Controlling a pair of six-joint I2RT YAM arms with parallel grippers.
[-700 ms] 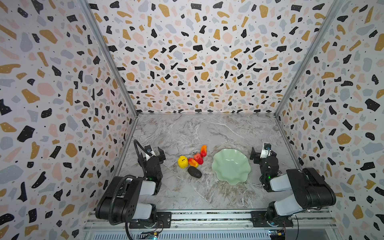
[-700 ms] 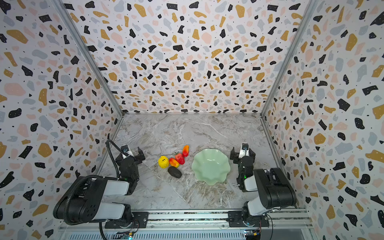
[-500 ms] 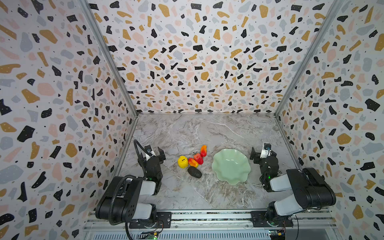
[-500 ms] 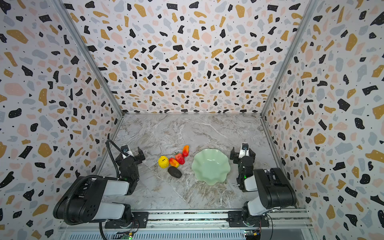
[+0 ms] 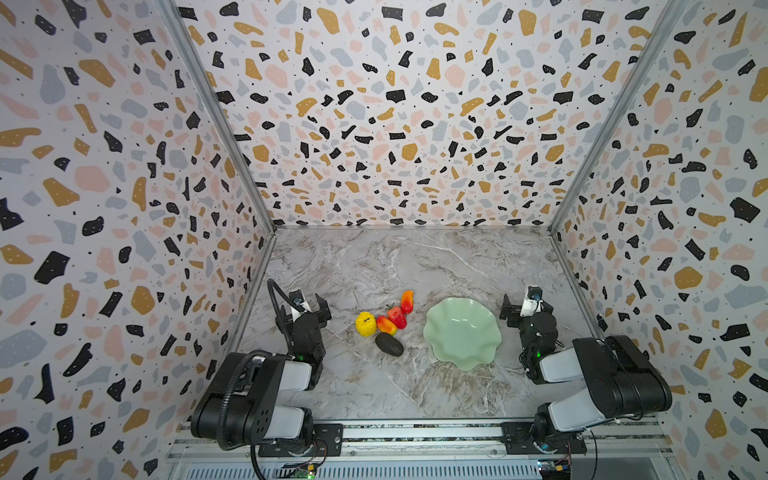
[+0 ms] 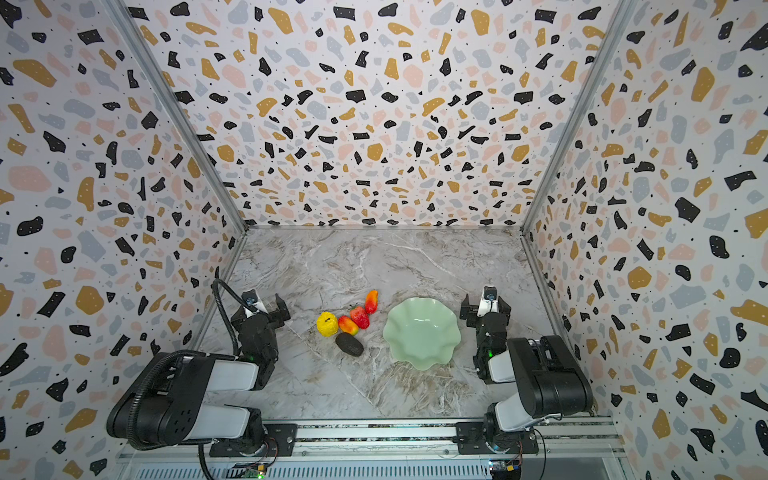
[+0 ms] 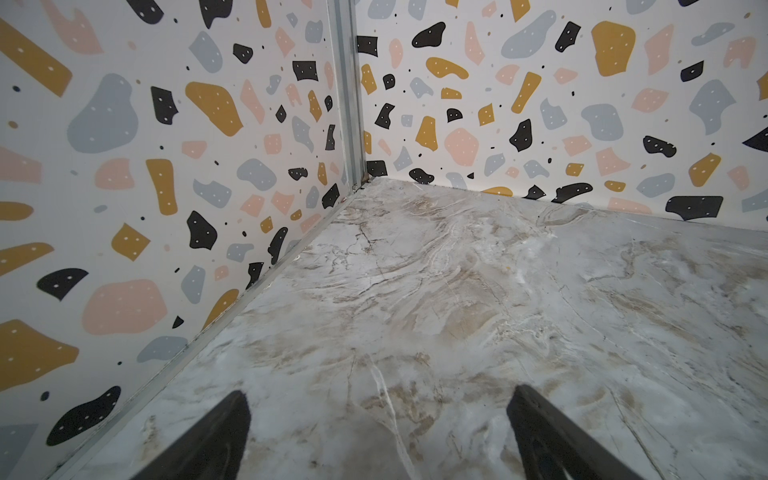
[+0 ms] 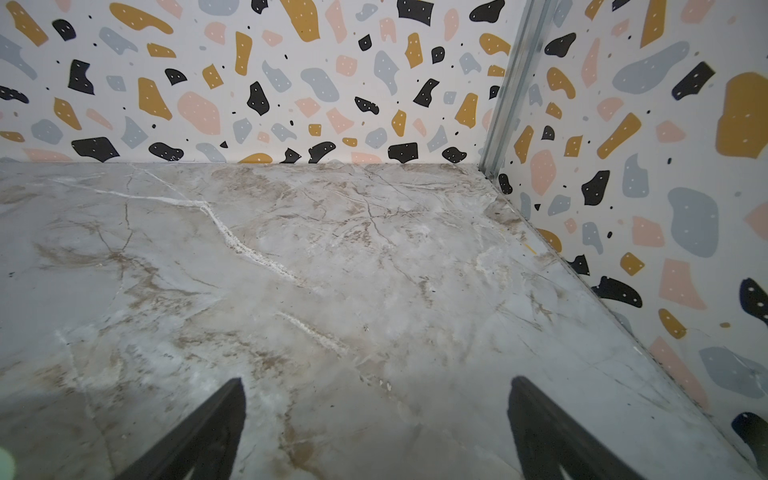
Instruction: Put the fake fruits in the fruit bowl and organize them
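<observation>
Fruits point(image 5: 386, 325) all lie on the desk point(image 5: 374, 386), outside the bowl point(image 5: 461, 334) and in neither hand. The left hand point(image 7: 378, 390) is spread wide over bare desk, its two dark fingers point(image 7: 216, 436) well apart with nothing between them; beyond them its wrist view shows only marbled desk and two speckled walls point(image 7: 124, 166) meeting at a corner. The right hand point(image 8: 376, 379) is spread just as wide and holds nothing, facing bare desk and the opposite corner. In both top views each hand sits low over the desk on a folded arm, the left hand point(image 5: 305, 309) near the left wall, the right hand point(image 5: 527, 309) near the right wall. The pale green, wavy-rimmed bowl lies near the right hand, toward the middle. Between bowl and left hand four fruits cluster: a yellow one point(image 5: 365, 324) nearest the left hand, close against a red-orange one point(image 5: 386, 325), then the strawberry point(image 5: 397, 316), then a second red-orange one point(image 5: 407, 301) farthest back. The dark oval point(image 5: 389, 344) lies just in front of them, apart from the bowl.
</observation>
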